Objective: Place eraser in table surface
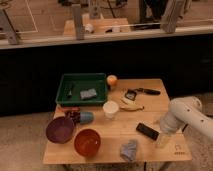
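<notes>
Now the eraser is lying flat on the desk toward its near right corner; the hand is hanging just right of it, spread or pressed together I cannot tell.

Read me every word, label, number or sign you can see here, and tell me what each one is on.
No text here can be read.
The dark logo mark at the front right corner of the table surface: too small to read.
The gripper, low over the table's right side beside the eraser: no legible marking.
</notes>
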`<state>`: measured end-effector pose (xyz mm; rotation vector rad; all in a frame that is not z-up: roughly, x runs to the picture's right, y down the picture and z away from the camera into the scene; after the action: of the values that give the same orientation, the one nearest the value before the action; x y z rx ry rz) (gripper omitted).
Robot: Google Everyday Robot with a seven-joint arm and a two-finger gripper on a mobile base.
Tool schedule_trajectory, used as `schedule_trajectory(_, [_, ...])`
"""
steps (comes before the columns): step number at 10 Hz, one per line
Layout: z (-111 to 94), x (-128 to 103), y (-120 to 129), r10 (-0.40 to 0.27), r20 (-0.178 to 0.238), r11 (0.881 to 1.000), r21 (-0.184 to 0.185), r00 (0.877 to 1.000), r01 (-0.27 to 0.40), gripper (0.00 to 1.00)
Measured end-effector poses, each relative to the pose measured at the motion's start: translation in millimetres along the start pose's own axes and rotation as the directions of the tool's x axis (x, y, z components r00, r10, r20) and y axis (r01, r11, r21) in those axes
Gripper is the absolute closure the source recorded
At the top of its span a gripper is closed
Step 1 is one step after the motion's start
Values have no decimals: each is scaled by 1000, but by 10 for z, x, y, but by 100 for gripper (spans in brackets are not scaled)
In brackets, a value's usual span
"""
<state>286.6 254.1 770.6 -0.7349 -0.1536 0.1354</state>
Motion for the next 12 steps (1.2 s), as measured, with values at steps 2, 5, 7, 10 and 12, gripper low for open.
schedule_trajectory(2, [61,-71,-10,2,15,1000,-12,1000,-2,20])
schedule_trajectory(5, [119,-130,-30,11,10,1000,-11,1000,-11,20])
schedule_trajectory(7, [204,-177,-98,14,0,1000,-4,1000,-14,20])
schedule_trajectory(10, [296,-196,-139,48,6,999,-10,999,-48,38])
schedule_trajectory(12, [296,-212,-176,58,8,998,-10,998,-58,60])
